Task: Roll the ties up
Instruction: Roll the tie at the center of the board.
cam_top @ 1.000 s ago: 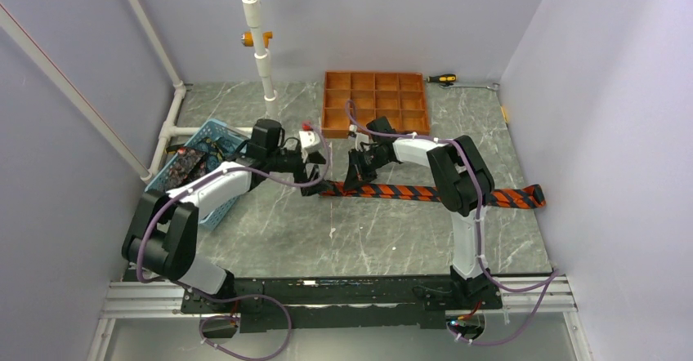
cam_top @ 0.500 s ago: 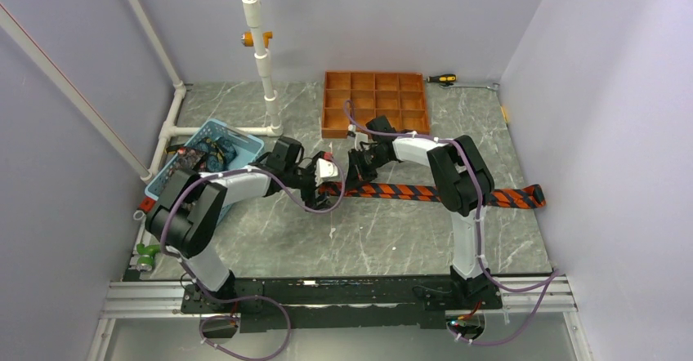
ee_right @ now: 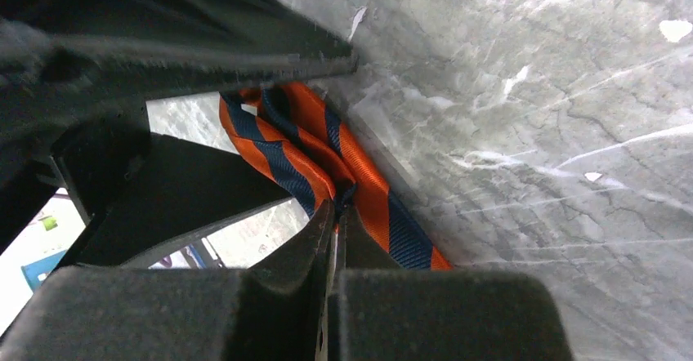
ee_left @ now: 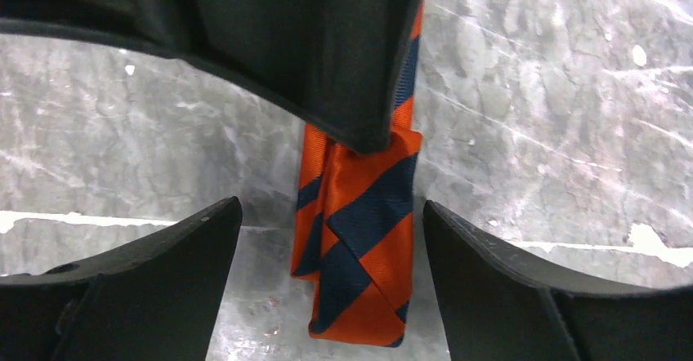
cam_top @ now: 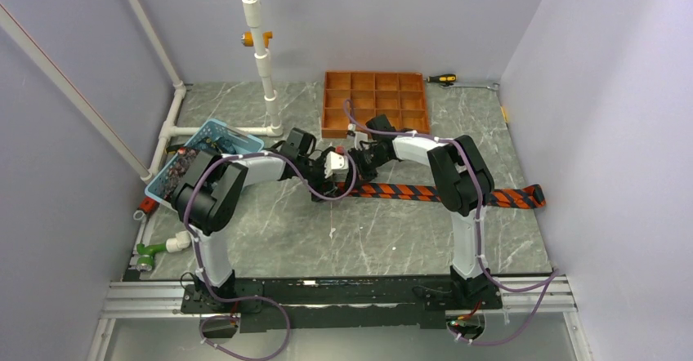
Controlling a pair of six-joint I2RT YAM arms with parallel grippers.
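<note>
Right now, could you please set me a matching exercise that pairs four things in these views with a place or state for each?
Column one
1. striped tie
2. gridded tray
3. left end effector
4. right end effector

Column two
A. shut, pinching the fabric
B. at the back of the table
C. open, one finger on each side of the folded end
D. lying flat, stretching off to the right

Pairs: 1-D, 2-B, 3-C, 4-A
</note>
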